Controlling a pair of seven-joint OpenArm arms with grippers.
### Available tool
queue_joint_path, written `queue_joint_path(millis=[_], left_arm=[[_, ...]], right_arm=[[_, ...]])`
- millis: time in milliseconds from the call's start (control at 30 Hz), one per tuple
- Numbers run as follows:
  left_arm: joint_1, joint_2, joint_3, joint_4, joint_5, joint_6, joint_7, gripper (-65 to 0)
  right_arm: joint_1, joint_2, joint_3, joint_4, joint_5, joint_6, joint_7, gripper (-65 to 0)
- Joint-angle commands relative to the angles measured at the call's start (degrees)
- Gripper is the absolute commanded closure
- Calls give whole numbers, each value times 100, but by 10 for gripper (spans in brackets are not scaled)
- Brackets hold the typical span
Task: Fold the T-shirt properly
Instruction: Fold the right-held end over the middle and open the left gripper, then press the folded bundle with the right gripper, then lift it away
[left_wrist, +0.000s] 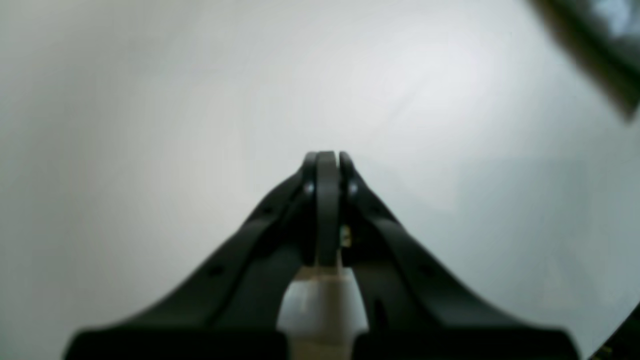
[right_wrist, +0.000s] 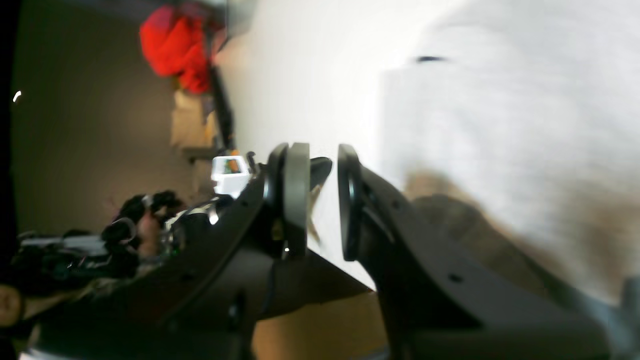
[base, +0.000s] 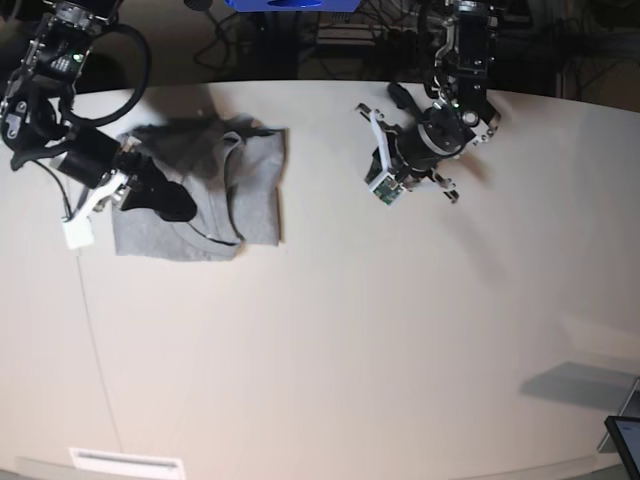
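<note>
In the left wrist view, the left claw (left_wrist: 327, 160) is closed on nothing, its tips pressed together above the bare white table (left_wrist: 150, 125). In the right wrist view, the right claw (right_wrist: 320, 200) stands slightly open with nothing between its tips, the T-shirt (right_wrist: 500, 125) blurred beside it. In the base view, the grey T-shirt (base: 240, 190) lies folded near the table's far left, the right claw (base: 175, 205) over it and the left claw (base: 395, 100) well apart.

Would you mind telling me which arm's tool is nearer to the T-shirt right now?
Right. The right tool is over the T-shirt, at its near-left part. The left tool hangs over bare table, well off the shirt's side.
</note>
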Motion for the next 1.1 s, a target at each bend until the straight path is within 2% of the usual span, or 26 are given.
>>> queue_joint_path(millis=[0,233,300,400,467,533,600,633,667,733,767,833,933,1067], left_arm=[[93,-40,3,21,216,-32,311,0],[67,-14,55,3,207,-32,311,0],[32,136,55,3,225,-32,311,0],[-118,347,73,-49,251,-32,337,0],[-223,496,73,-172,225,-32,346,0],[-285,584,73,-366,225,-32,346,0],[-337,637,73,-550,216,-32,346,0],[-346,646,73,-629,216,-32,329,0],[-346,637,73,-709,216,-32,311,0],[-355,619,64,-814,234,-32,302,0],[-355,619,38,-858,269,-32,302,0],[-355,523,64,-920,251,-32,293,0],[-355,461,73,-964,216,-32,293,0],[-355,452,38,-1122,269,-32,118,0]], right_arm=[[58,53,-78,93,103,-4,38,-91],[-206,97,-341,190,77,-22,38,-91],[-223,97,-341,295,-117,-66,38,-115],[-206,105,-350,401,-943,-233,38,-196],[-188,149,-394,418,-1602,-233,38,-216],[-215,325,-842,445,-2130,-233,73,-216],[-329,624,-1519,489,-2613,-268,469,-216],[-434,747,-1845,497,-2815,-391,785,-216],[-514,870,-2196,497,-3062,-681,1216,-216],[-654,1081,-2838,489,-3457,-1437,1998,-216],[-698,1187,-3128,480,-3519,-1798,2315,-216],[-707,1371,-3524,480,-3536,-2237,2702,-218],[-698,1565,-3770,480,-3528,-2668,3027,-218],[-689,1538,-3858,471,-3519,-2730,2913,-218]])
